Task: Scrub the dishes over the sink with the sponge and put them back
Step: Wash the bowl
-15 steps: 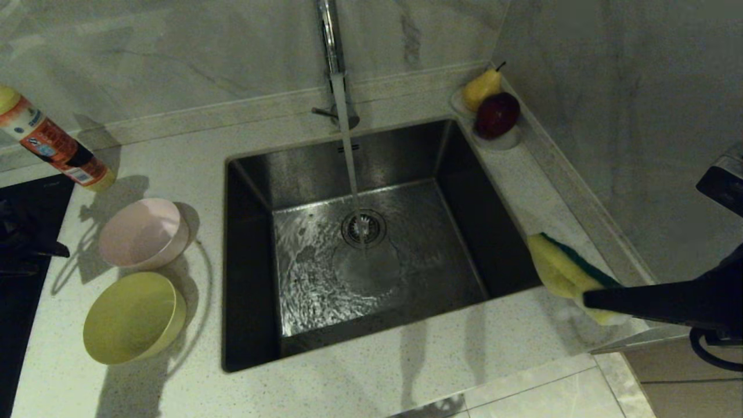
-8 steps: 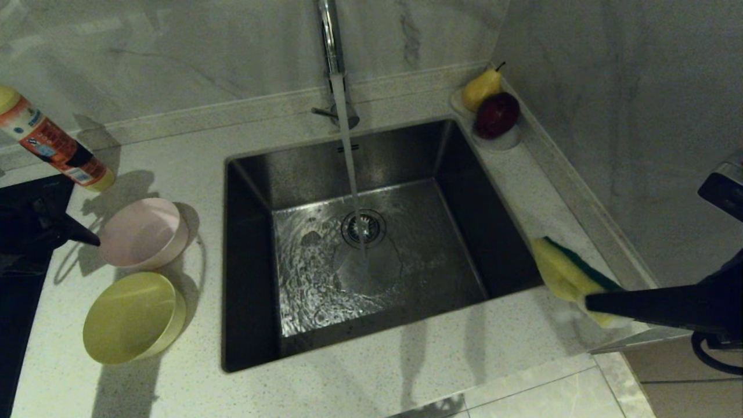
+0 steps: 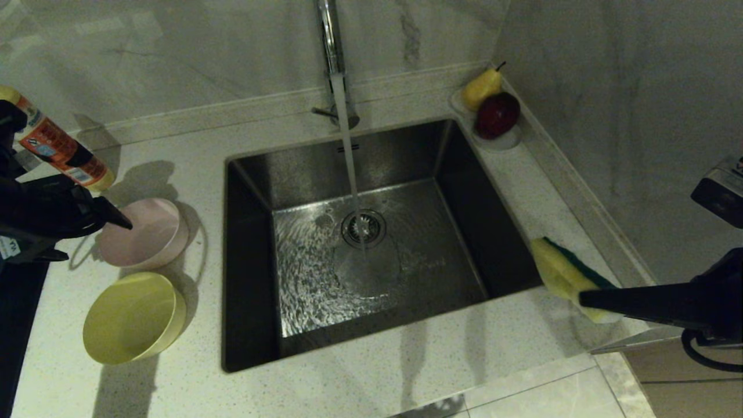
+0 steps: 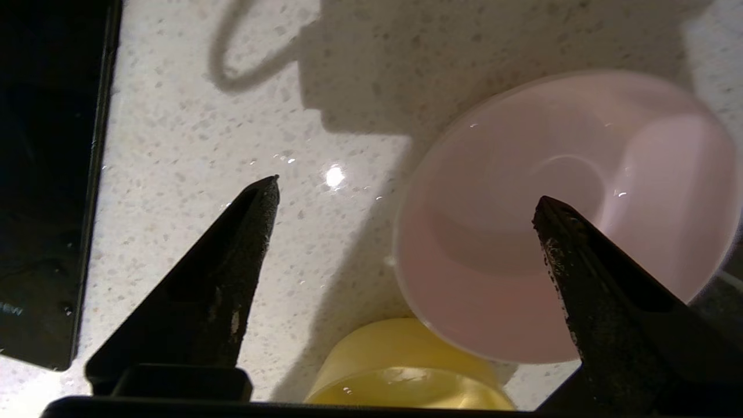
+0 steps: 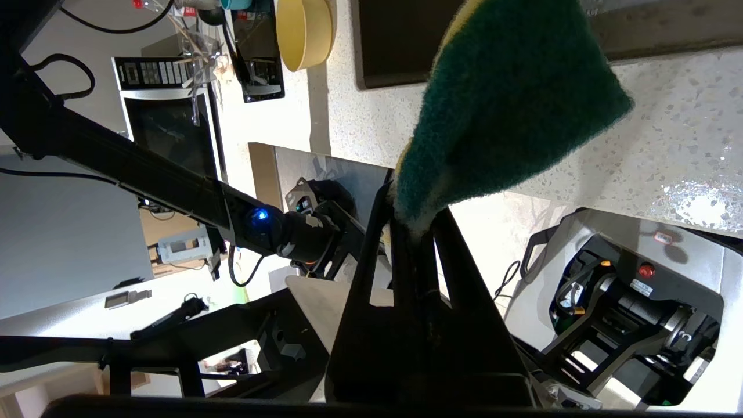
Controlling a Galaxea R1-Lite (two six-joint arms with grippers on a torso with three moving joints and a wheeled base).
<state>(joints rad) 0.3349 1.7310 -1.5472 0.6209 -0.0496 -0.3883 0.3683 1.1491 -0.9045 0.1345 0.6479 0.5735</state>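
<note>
On the counter left of the sink (image 3: 406, 152) stand two dishes, a pale pink bowl (image 3: 152, 233) and, nearer to me, a yellow bowl (image 3: 130, 316). My left gripper (image 3: 98, 239) hangs open just above the pink bowl's left rim. In the left wrist view, one fingertip of the left gripper (image 4: 406, 190) is over the pink bowl (image 4: 580, 174) and the other over bare counter. The yellow bowl (image 4: 400, 363) sits close beside it. My right gripper (image 3: 583, 299) is shut on the sponge (image 3: 560, 270) above the counter right of the sink. The sponge's green face (image 5: 511, 98) shows above the right gripper (image 5: 415, 217).
The tap (image 3: 332, 58) runs water onto the drain (image 3: 363, 227). An orange-labelled bottle (image 3: 55, 148) leans at the back left. A white dish with a pear and a red apple (image 3: 506, 139) sits at the sink's back right corner. A black hob (image 3: 17, 325) borders the counter's left edge.
My left gripper has come in from the left edge to the pink bowl's rim, its fingers spreading apart. The right gripper has kept its place with the sponge.
</note>
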